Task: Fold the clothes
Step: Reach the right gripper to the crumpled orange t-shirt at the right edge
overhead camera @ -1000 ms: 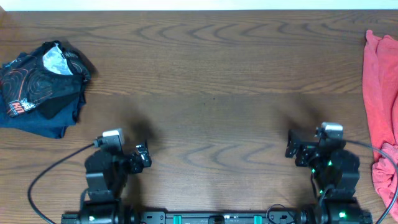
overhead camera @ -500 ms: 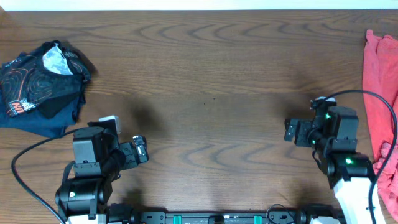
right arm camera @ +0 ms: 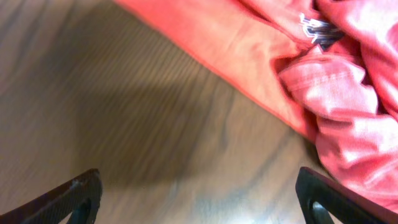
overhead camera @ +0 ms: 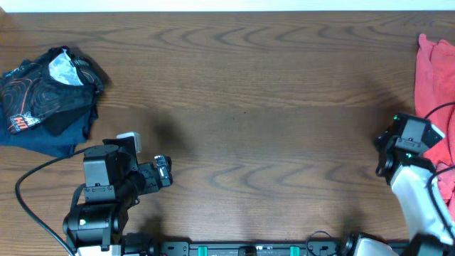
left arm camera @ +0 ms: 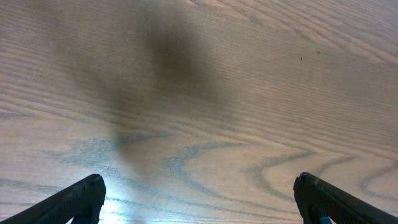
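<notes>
The coral T-shirt [overhead camera: 435, 107] lies crumpled along the table's right edge, partly cut off by the frame. In the right wrist view it [right arm camera: 348, 93] fills the upper right, with a bit of dark blue lettering showing. My right gripper [right arm camera: 202, 202] is open and empty over bare wood, just left of the shirt; in the overhead view the right gripper [overhead camera: 384, 153] is near the shirt's left edge. My left gripper [left arm camera: 199, 202] is open and empty over bare wood; the left gripper [overhead camera: 163, 174] sits at the front left.
A dark navy swirl-printed garment [overhead camera: 46, 96] lies bunched at the far left. The brown wooden table [overhead camera: 242, 107] spans the view. Cables trail from both arms near the front edge.
My right arm has swung to the right, toward the coral shirt, and turned. The left arm rose a little earlier and now holds still.
</notes>
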